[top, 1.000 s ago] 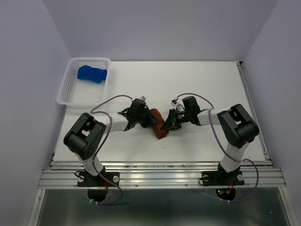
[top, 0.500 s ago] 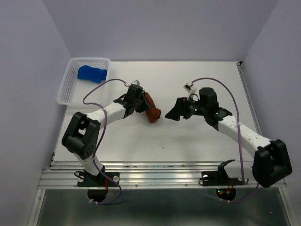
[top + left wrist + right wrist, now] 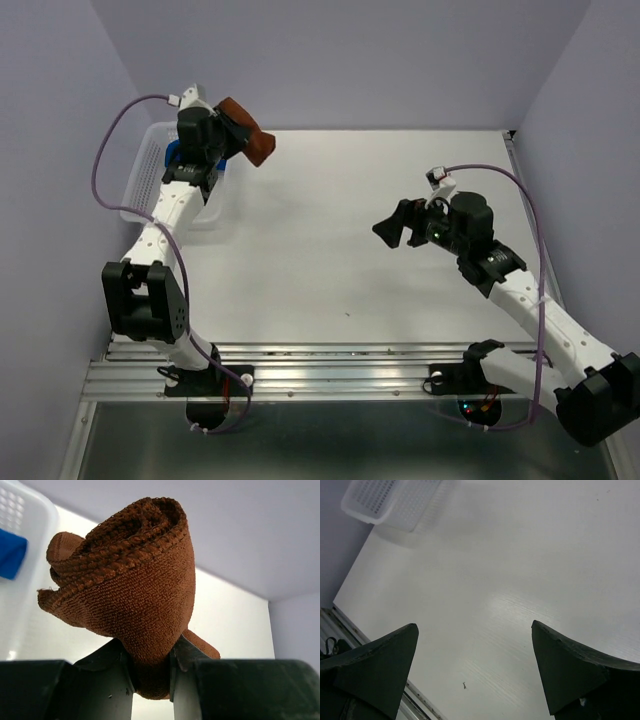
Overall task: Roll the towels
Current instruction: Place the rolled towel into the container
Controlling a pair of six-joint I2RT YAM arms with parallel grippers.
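Note:
The rust-brown towel, rolled into a bundle, hangs in the air at the back left, next to the basket's right rim. My left gripper is shut on its lower end; in the left wrist view the roll bulges above my left gripper. The blue towel lies in the white basket, mostly hidden behind the left arm; a corner of it shows in the left wrist view. My right gripper hovers over the table's right half, open and holding nothing.
The perforated basket stands at the table's back left corner. A metal rail runs along the near edge. Walls close in the left, back and right sides. A small dark speck lies on the white tabletop.
The left arm carried the brown roll from the table's middle up and back-left to the basket. The right gripper let go of the roll, opened wide and drew back to the right.

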